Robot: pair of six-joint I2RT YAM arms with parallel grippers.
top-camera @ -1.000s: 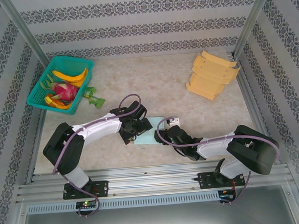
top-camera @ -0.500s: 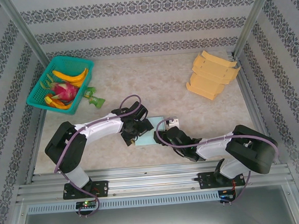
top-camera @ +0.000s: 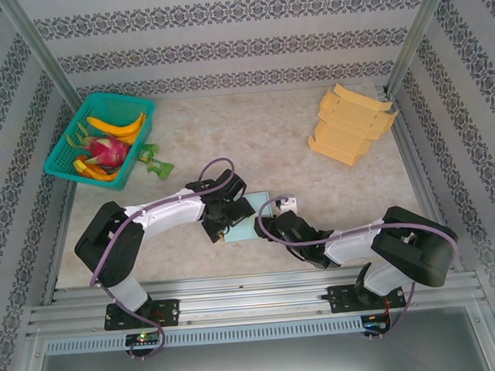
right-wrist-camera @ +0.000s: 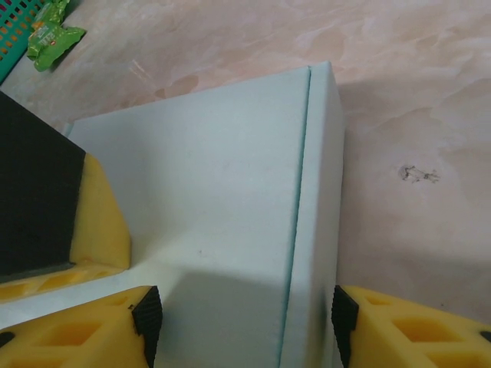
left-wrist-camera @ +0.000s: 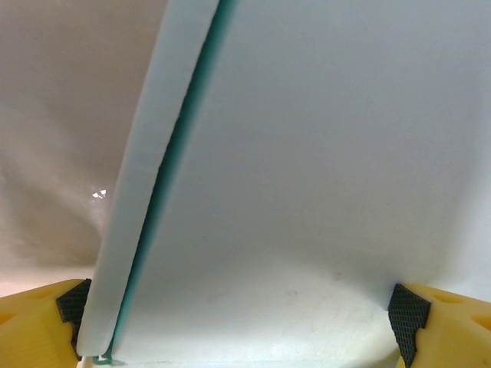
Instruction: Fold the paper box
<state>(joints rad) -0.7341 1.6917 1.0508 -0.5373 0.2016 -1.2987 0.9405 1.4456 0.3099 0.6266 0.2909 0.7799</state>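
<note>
As it looks from here, step: pressing the paper box (top-camera: pixel 243 226) shut, side flap nearly flush.
place: on the tabletop (top-camera: pixel 269 133), well right of the fruit basket (top-camera: pixel 59 171), nearer the arms.
left gripper (left-wrist-camera: pixel 239 322): jaws wide, astride it.
right gripper (right-wrist-camera: pixel 242 316): jaws half-closed, around its end.
next: likely an even squeeze to seat the flap.

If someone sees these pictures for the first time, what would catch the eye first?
The pale blue paper box lies at the near middle of the table, with the left gripper and right gripper at its sides. A teal basket of fruit stands far left, yellow flat boxes far right.
</note>
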